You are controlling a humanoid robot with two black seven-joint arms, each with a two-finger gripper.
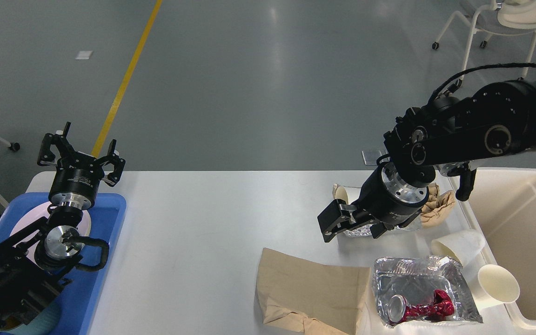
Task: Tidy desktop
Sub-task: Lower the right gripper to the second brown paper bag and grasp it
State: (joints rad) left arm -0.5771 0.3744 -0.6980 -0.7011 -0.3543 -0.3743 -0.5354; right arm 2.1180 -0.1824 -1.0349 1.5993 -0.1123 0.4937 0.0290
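Lots of trash sits on the desk (203, 223); my left gripper (82, 151) and right gripper (349, 223) are spread wide, holding nothing.

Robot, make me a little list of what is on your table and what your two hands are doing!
table: white desktop
left side: blue tray with a white plate on it
right side: cream bin
rubbish: brown paper bag, foil tray holding a crushed red can, three paper cups, crumpled brown paper
left gripper: open, empty, raised above the blue tray
right gripper: high over crumpled foil, grip unclear
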